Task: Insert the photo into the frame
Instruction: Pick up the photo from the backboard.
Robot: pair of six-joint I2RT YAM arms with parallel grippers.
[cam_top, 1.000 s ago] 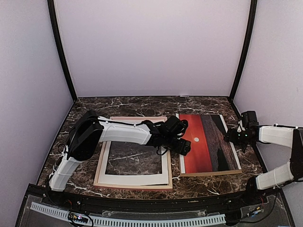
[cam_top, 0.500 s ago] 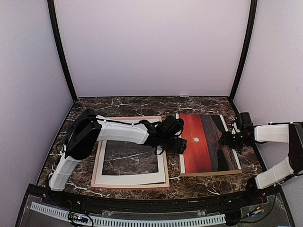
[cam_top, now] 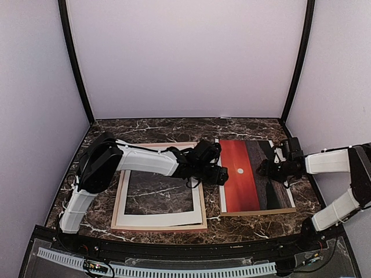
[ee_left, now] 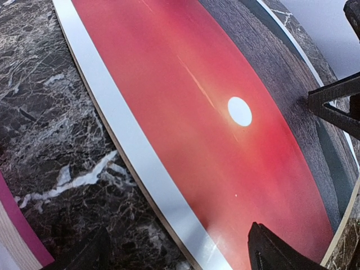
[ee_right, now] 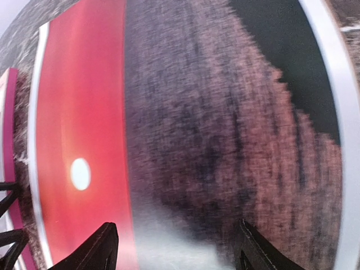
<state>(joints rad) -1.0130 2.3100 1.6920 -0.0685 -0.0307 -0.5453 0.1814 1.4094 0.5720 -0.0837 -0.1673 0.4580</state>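
Placement is all ahead: the photo lies flat at right, just beside the frame at left. My left gripper at its left edge and right gripper over its right half gape open, holding nothing.

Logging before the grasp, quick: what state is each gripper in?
Left gripper: open, empty, at the edge of the rectangular red-orange sunset photo.
Right gripper: open, empty, above that photo.

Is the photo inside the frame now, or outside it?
Outside. The photo lies flat to the right of the frame, apart from it, not within its rails.
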